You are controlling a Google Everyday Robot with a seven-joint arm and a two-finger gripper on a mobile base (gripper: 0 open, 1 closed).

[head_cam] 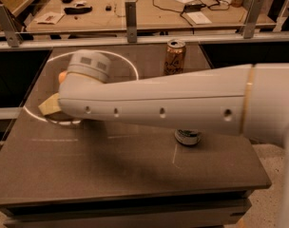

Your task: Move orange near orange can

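Observation:
The orange (pixel 62 76) is on the dark table at the far left; only a sliver of it shows beside my wrist. The orange can (pixel 174 57) stands upright at the back of the table, right of centre, copper-coloured with pale lettering and a silver top. My gripper (pixel 49 104) is low over the table at the left, just in front of the orange, and mostly hidden by my wrist and arm. My white arm reaches across the whole view from the right. The orange and the can stand well apart.
A second can (pixel 187 137) stands under my forearm, only its base showing. A white circle (pixel 130 63) is marked on the table (pixel 135 175). A rail with posts (pixel 130 14) runs behind it, and a cluttered bench (pixel 149 8) beyond.

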